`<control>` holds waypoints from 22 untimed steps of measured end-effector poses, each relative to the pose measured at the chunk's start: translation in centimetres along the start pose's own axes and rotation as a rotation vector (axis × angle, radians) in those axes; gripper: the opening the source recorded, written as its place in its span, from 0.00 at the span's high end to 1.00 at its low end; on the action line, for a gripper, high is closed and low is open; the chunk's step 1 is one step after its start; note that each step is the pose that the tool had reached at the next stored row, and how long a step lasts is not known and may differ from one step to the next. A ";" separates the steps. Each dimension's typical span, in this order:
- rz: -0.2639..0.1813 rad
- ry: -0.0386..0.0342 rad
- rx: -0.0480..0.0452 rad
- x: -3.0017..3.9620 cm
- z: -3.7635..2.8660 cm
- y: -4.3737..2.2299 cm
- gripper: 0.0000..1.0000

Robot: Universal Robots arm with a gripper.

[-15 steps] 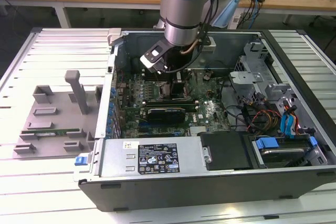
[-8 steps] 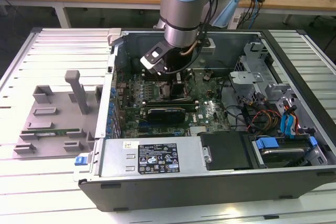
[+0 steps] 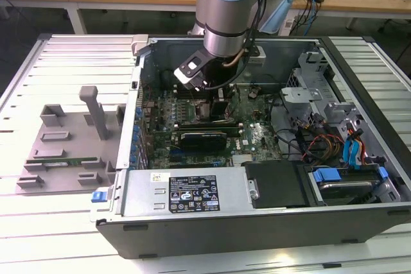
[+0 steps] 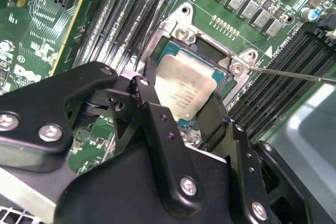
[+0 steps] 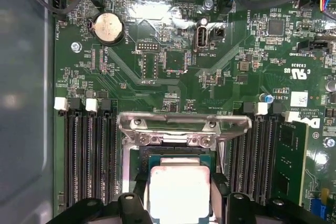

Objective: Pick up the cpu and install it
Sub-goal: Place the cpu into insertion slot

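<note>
The cpu (image 4: 184, 88), a small square chip with a silver-grey top plate, sits between the black fingers of my gripper (image 4: 181, 103), which is shut on its two opposite edges. It hangs level right over the open socket frame (image 4: 181, 32) on the green motherboard (image 4: 239, 19). In the first wrist view the cpu (image 5: 178, 192) lies just in front of the raised metal bracket (image 5: 184, 123), inside the socket opening, with the gripper (image 5: 179, 205) around it. In the exterior view the gripper (image 3: 209, 94) reaches down into the open computer case (image 3: 257, 222); there the cpu is hidden by the arm.
Black memory slots (image 5: 86, 156) flank the socket on both sides. A thin metal lever (image 4: 294, 74) sticks out beside the frame. A grey parts tray (image 3: 64, 139) holding a green memory stick (image 3: 64, 162) stands at the exterior view's left. Cables and drive bays (image 3: 334, 139) fill the case's right.
</note>
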State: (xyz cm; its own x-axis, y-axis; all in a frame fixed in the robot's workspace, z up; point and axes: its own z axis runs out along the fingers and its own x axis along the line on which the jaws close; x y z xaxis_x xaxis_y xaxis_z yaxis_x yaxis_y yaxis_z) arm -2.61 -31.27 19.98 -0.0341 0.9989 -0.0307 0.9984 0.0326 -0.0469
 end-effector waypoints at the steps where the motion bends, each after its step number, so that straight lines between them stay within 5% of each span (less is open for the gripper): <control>1: 0.000 0.0000 -0.0001 0.02 -0.08 0.00 0.45; 11: 0.024 -0.0116 0.0047 0.44 0.22 0.27 0.45; 21: 0.024 -0.0097 0.0049 0.59 0.60 0.38 0.44; 22: 0.024 -0.0113 0.0059 0.59 0.55 0.37 0.38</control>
State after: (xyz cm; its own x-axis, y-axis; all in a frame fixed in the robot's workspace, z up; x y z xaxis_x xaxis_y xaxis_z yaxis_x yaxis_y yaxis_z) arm -2.28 -30.69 19.39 -0.0108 0.9990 -0.0431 0.9986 0.0085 -0.0518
